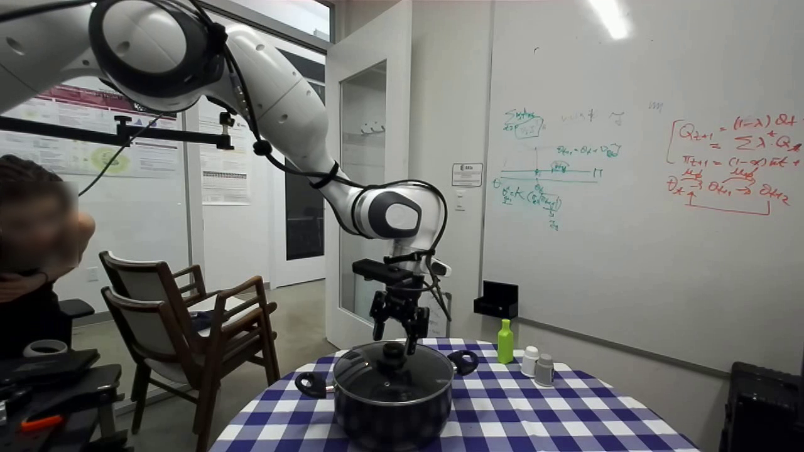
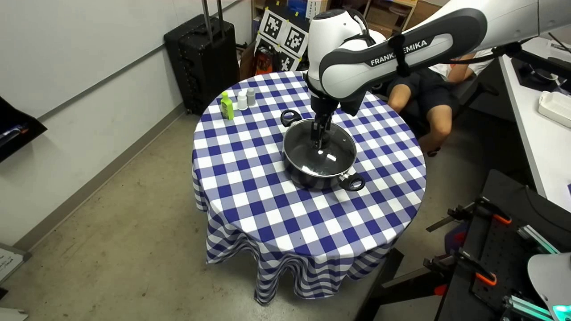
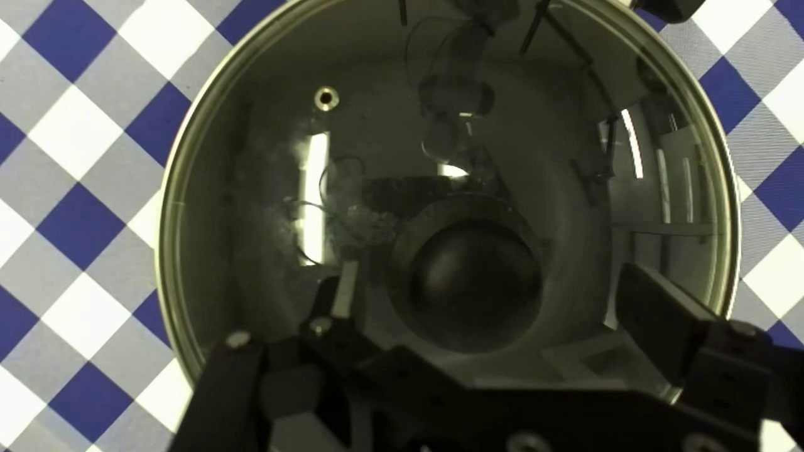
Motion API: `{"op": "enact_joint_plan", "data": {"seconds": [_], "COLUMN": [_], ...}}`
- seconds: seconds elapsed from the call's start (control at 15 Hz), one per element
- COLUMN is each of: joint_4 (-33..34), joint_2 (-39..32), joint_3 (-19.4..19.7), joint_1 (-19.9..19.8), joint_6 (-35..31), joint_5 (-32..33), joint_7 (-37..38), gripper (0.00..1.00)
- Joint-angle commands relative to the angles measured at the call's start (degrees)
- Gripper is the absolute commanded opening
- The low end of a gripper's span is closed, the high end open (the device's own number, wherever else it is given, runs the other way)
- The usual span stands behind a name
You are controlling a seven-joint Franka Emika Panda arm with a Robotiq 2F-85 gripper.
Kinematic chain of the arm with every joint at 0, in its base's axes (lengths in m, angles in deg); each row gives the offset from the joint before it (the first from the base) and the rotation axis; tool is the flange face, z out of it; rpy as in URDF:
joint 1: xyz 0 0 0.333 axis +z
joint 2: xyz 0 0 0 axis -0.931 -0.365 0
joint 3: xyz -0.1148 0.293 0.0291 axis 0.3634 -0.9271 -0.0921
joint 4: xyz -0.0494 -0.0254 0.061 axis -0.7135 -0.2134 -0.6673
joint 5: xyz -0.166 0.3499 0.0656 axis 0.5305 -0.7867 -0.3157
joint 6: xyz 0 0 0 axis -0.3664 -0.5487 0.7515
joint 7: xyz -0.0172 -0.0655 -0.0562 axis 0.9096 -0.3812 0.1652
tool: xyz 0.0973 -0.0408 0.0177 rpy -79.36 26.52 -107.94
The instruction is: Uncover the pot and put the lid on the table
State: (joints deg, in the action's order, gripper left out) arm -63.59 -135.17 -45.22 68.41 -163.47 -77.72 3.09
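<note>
The black pot [image 1: 392, 420] stands on the table [image 1: 534, 430] with the blue-and-white checkered cloth. It shows too in an exterior view [image 2: 308, 178]. The glass lid [image 1: 433, 370] lies on the pot, with its dark knob [image 1: 393, 355] upright in the middle. My gripper [image 1: 394, 342] points down over the lid and is open and empty. In the wrist view the lid [image 3: 251, 157] fills most of the picture. There the knob [image 3: 475, 285] sits between the two parted fingers, nearer the left one. A gap shows on both sides. How far the fingertips reach down beside the knob is hard to tell.
A green bottle [image 1: 505, 342], a white shaker [image 1: 529, 361] and a grey shaker [image 1: 544, 370] stand near the table's edge by the whiteboard wall. The pot's side handles [image 2: 352, 182] stick out over the cloth. A person [image 2: 428, 98] sits beyond the table.
</note>
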Motion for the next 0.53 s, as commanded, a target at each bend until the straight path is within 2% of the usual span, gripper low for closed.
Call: {"op": "enact_joint_plan", "data": {"seconds": [0.0, 0.2, 0.27, 0.33, 0.47], "joint_4": [3.6, 4.1, 4.2, 4.3, 4.4], "joint_2": [-2.4, -2.7, -2.8, -2.8, -2.8], "joint_3": [0.9, 1.2, 1.3, 1.3, 1.4], "joint_1": [0.6, 0.6, 0.5, 0.5, 0.5], "joint_6": [2.3, 2.7, 3.0, 3.2, 3.6], "joint_5": [0.4, 0.5, 0.5, 0.5, 0.4], "joint_7": [-0.2, -0.1, -0.2, -0.2, -0.2], "gripper": [1.0, 1.0, 0.94, 0.72, 0.68]}}
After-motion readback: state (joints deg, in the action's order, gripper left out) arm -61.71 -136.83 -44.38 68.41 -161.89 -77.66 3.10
